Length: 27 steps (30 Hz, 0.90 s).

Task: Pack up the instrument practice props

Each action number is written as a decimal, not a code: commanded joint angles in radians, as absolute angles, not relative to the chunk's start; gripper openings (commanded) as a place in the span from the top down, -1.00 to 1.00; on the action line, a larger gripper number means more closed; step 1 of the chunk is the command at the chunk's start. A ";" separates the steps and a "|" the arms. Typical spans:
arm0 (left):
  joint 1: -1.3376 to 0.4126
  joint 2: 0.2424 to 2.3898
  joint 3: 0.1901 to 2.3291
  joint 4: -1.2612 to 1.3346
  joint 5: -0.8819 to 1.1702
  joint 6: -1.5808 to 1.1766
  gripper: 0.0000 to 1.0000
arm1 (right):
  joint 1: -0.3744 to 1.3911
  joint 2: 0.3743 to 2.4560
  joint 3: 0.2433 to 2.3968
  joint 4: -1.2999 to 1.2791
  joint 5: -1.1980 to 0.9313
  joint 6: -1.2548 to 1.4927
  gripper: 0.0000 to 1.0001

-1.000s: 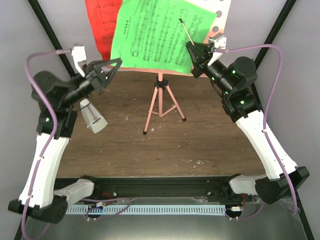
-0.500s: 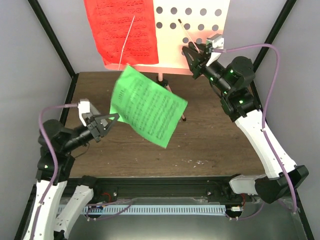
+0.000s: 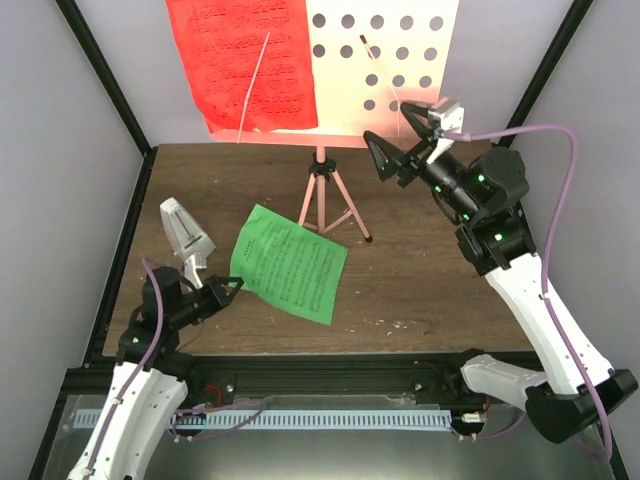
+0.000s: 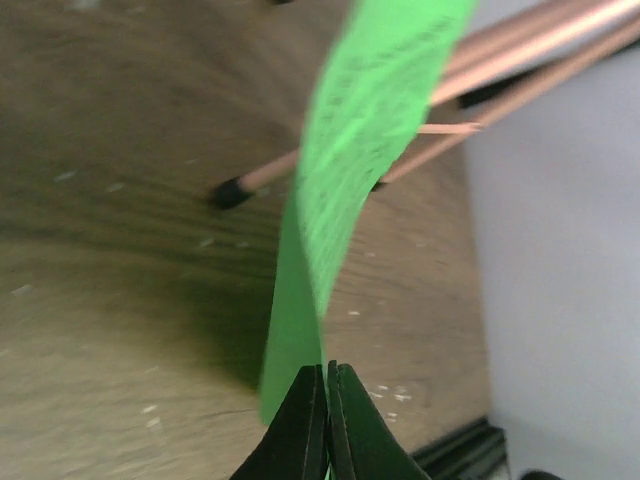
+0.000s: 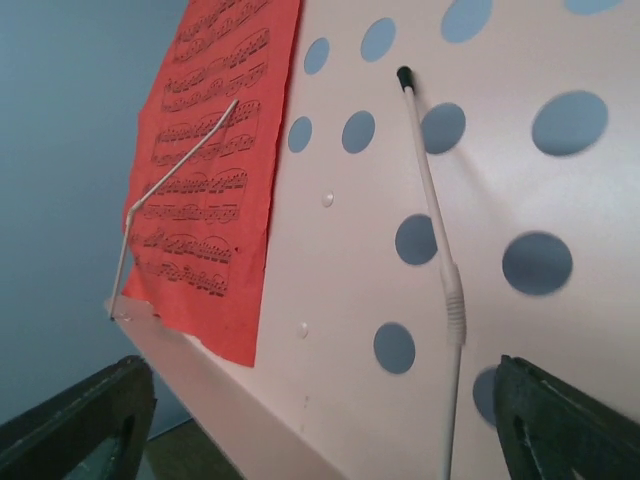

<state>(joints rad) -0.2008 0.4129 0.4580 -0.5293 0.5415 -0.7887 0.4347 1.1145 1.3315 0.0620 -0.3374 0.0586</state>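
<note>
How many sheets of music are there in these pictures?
2. The red sheet-music page sits on the pink music stand; the green sheet-music page is pinched by the left gripper, above the table. Another could hide behind the red one.

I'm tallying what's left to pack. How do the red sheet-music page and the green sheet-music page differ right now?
The red sheet-music page sits flat on the pink stand's hole-dotted desk; the green sheet-music page is off the stand, above the wooden table. A thin wire arm crosses the red page; the shut left gripper pinches the green page's corner. The red page is flat, the green one curves. Both carry printed staves.
</note>
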 commanded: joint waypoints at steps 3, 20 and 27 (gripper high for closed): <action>-0.191 0.332 0.405 -0.743 0.234 -0.901 1.00 | 0.439 1.004 1.232 0.097 -0.265 0.038 -0.99; -0.191 0.500 0.548 -1.105 -0.062 -1.185 1.00 | 0.439 0.878 1.051 0.100 -0.075 -0.039 -1.00; -0.191 0.589 0.566 -1.196 -0.095 -1.296 1.00 | 0.439 0.877 1.023 0.097 -0.056 -0.044 -1.00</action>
<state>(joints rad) -0.1959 0.5591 0.5518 -1.1057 -0.0475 -1.2152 0.4347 0.8886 1.0279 0.0895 -0.0906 -0.0273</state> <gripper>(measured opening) 0.007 0.998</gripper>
